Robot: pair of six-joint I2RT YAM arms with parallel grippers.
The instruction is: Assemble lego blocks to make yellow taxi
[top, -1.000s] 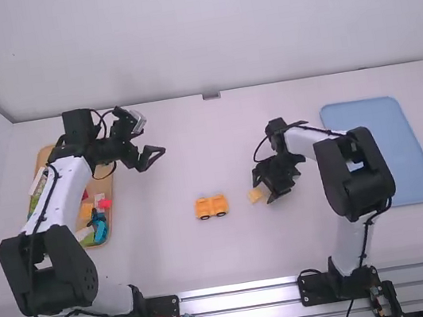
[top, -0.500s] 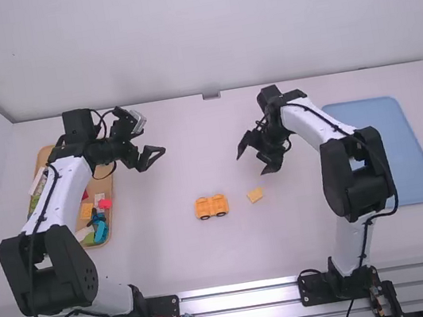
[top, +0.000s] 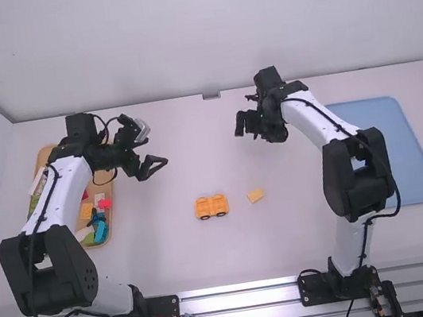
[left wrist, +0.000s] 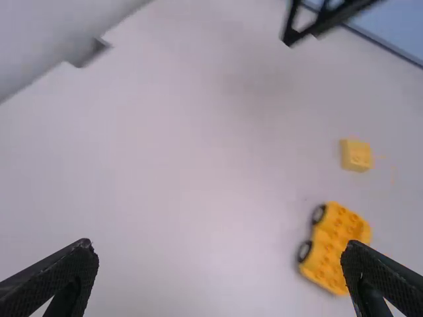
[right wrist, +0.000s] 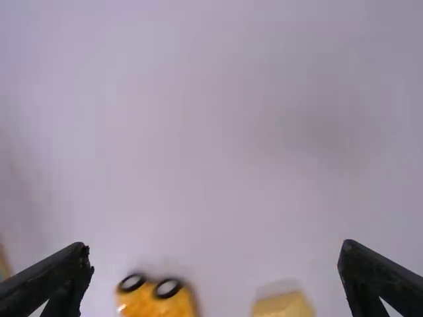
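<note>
the orange-yellow wheeled car body (top: 211, 206) is set on the table (top: 203, 260), with a small yellow block (top: 255, 195) placed just beside it, to its right, not touching. both pincers are held over the table with fingers spread and nothing pinched: the left gripper (top: 154, 164) near the brick-filled tray (top: 107, 189), the right gripper (top: 246, 126) beyond the block.

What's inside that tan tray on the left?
The tray holds a pinkish-red block, an orange block, blue pieces and some green. The left arm crosses above it, so whatever lies beneath the arm can't be seen.
</note>
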